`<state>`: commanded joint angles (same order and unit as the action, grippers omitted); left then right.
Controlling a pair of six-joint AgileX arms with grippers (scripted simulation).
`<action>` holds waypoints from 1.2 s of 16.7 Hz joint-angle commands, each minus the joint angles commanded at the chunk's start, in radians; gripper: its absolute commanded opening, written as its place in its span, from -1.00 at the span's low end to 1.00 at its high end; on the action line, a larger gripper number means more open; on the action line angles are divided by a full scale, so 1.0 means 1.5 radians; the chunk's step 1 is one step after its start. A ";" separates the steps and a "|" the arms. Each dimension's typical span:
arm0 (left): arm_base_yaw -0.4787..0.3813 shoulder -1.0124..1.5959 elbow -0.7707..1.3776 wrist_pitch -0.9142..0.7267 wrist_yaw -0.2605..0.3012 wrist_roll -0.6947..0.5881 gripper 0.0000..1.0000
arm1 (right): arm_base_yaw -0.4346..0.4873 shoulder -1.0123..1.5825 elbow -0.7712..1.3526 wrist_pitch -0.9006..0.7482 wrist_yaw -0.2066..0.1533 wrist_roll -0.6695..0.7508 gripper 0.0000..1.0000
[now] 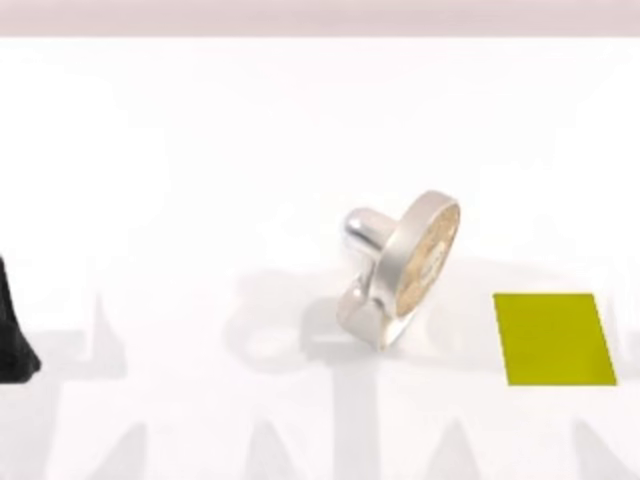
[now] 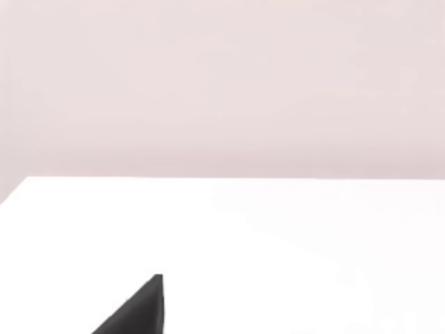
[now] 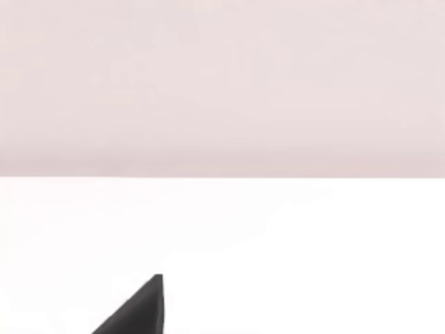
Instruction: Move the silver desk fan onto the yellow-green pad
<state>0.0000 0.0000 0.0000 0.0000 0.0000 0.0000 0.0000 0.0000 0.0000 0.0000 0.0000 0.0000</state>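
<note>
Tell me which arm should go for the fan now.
Right, probably. The silver desk fan stands right of centre and the yellow-green pad lies further right. The left arm is parked at the far left edge.

A plain white flat bench [image 3: 278, 250] fills the lower half, meeting a pale pinkish backdrop [image 3: 222, 83] along a straight horizontal edge. A black pointed wedge of the right gripper [image 3: 139, 309] juts over the bench.

The silver desk fan [image 1: 405, 270] stands near the middle of the table [image 1: 200, 150]. The yellow-green pad [image 1: 555, 338] lies to its right, apart from it, nearer the front edge.
</note>
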 joint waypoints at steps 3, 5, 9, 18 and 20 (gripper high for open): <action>0.000 0.000 0.000 0.000 0.000 0.000 1.00 | 0.002 0.006 0.005 -0.005 0.000 0.003 1.00; 0.000 0.000 0.000 0.000 0.000 0.000 1.00 | 0.009 0.038 0.028 -0.030 0.001 0.016 1.00; 0.000 0.000 0.000 0.000 0.000 0.000 1.00 | 0.039 0.172 0.139 -0.134 0.009 0.080 1.00; 0.000 0.000 0.000 0.000 0.000 0.000 1.00 | 0.162 0.669 0.609 -0.505 0.026 0.348 1.00; 0.000 0.000 0.000 0.000 0.000 0.000 1.00 | 0.197 0.791 0.735 -0.594 0.026 0.419 1.00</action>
<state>0.0000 0.0000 0.0000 0.0000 0.0000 0.0000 0.2957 1.1863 1.1032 -0.8917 0.0392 0.6282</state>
